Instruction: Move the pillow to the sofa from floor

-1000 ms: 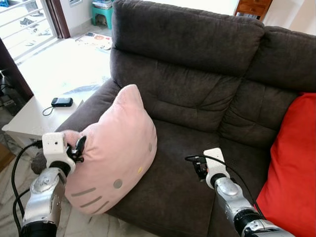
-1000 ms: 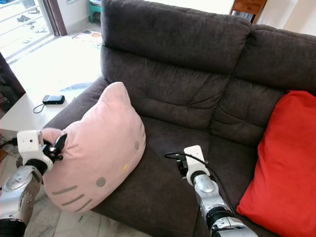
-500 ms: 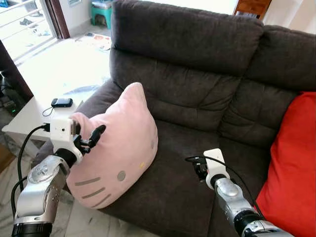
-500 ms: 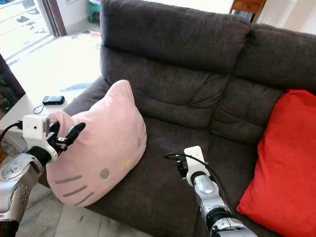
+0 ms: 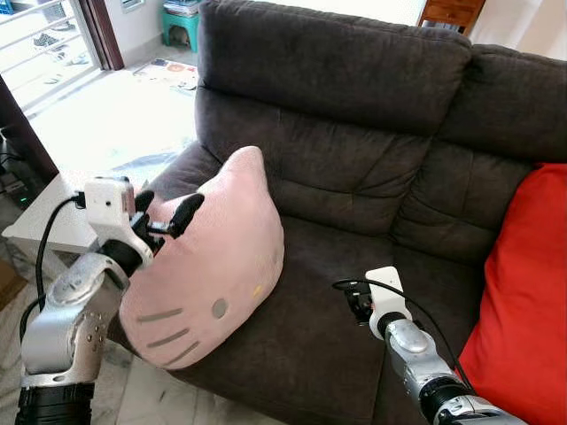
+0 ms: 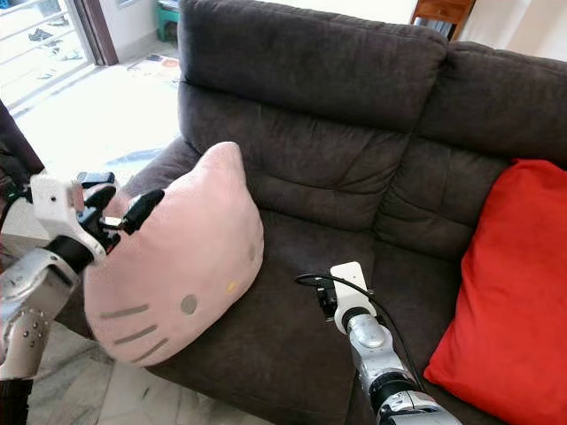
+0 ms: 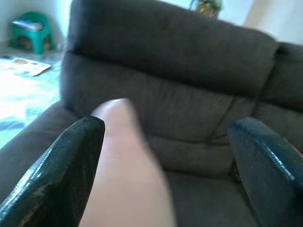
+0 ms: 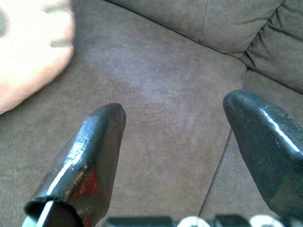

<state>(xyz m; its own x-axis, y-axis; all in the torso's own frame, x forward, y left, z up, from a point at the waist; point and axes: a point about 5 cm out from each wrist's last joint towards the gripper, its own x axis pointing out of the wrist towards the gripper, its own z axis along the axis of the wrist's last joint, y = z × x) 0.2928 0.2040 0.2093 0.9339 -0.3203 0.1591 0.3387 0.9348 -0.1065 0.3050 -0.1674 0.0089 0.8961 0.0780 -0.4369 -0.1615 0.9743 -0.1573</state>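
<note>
The left arm is bent and lifted up, and its gripper [image 5: 165,215] has both fingers spread wide apart. The right arm reaches forward and low, and its gripper [image 8: 180,142] is wide too.

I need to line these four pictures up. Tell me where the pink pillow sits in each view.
Left eye view: pink pillow, lower left, on the sofa's left seat edge.
Right eye view: pillow, lower left, under the open left pincer.
Left wrist view: blurred pink shape between the fingers.
Right wrist view: pale blur in one corner.
Shared landmark: the dark brown sofa.
</note>
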